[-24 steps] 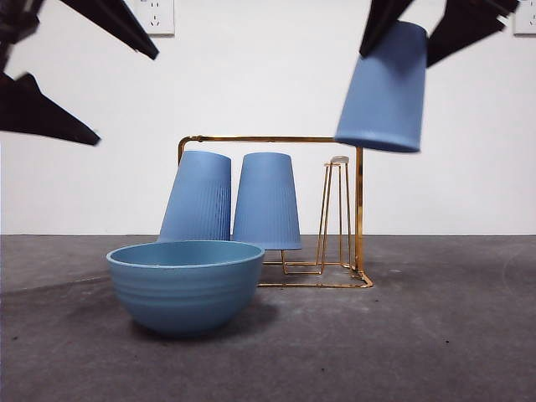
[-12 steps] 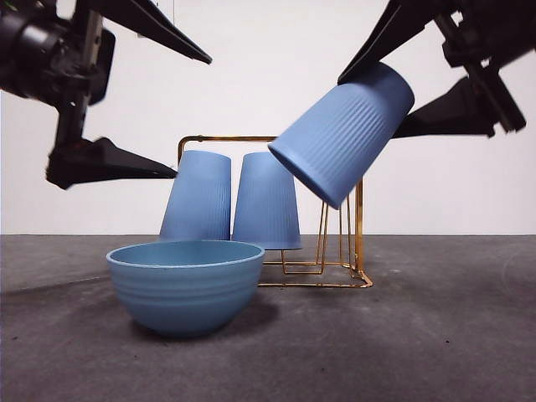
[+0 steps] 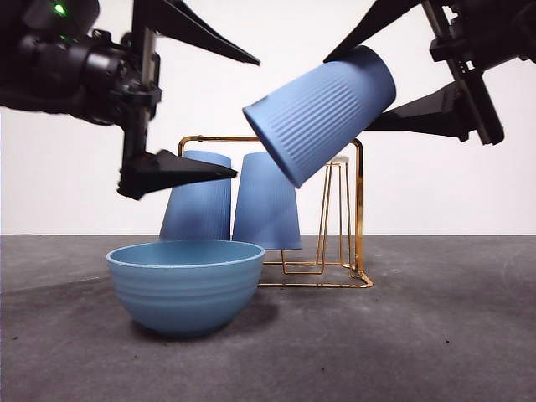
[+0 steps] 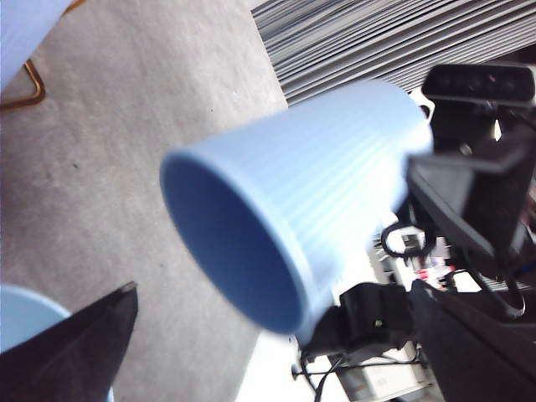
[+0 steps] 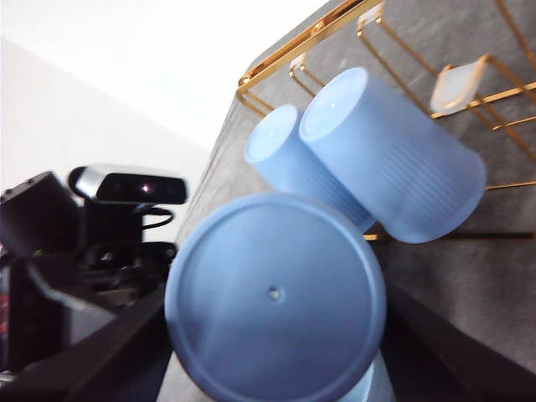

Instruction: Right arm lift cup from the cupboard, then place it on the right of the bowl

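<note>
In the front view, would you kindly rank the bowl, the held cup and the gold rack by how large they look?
1. Rack, widest and tallest outline.
2. Bowl and held cup: they look alike; the bowl sits nearer the camera, so no firm ranking.

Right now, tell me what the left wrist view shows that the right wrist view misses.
Only the left wrist view shows the held cup's open mouth and hollow inside, plus a sliver of the bowl. Only the right wrist view shows the cup's closed base, with the two racked cups and the gold cupboard beyond it. Both share the same tilted cup gripped by the right end effector, and the grey table.
</note>
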Tool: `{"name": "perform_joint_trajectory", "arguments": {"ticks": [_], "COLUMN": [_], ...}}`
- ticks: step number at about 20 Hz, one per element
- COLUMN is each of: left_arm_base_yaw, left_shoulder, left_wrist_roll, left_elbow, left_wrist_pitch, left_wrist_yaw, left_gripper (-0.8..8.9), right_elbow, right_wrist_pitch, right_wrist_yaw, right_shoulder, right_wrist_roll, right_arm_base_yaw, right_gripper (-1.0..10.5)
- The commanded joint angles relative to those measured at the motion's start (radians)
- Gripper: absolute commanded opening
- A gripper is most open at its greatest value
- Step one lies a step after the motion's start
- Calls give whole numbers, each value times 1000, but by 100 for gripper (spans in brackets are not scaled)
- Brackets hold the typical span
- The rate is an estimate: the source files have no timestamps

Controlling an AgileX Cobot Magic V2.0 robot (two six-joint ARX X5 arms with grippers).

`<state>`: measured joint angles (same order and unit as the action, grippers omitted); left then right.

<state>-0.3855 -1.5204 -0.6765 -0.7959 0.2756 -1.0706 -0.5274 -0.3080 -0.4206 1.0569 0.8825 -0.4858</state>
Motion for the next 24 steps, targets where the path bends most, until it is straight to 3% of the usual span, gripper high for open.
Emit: {"name": "perform_joint_trajectory", "arguments": {"ticks": [1,7,12,17,23,24], "left_arm_base_yaw": [-16,-50,-66,-66,-67,-67], "left_shoulder": [-35,-43,-43,-43,-43,-43], "left_wrist_roll": [-87,-170,-204,-203,-168,-162], "left_elbow": [-15,-15,-15,-15,-15,-15], "left_wrist_pitch": [76,179,222,219,218,218], "left_wrist_yaw": [-20,-4,31,46,58,57], "left_gripper": [494,486,289,20,14,14], "right_elbow": [-2,-2,-2,-2,-2,-2], "right_wrist_pitch": [-32,-119,-171,-171,-169,-169], "right_wrist_yaw": [-9,14,21,21,21,21], "right_shoulder": [31,102,131,140,140,140], "right_wrist_roll": [38,88,113,116,116,116], "right_arm_base_yaw": [-18,-43,-50,-56,-56,-56], "right_gripper": [273,274,273,273,276,322]}}
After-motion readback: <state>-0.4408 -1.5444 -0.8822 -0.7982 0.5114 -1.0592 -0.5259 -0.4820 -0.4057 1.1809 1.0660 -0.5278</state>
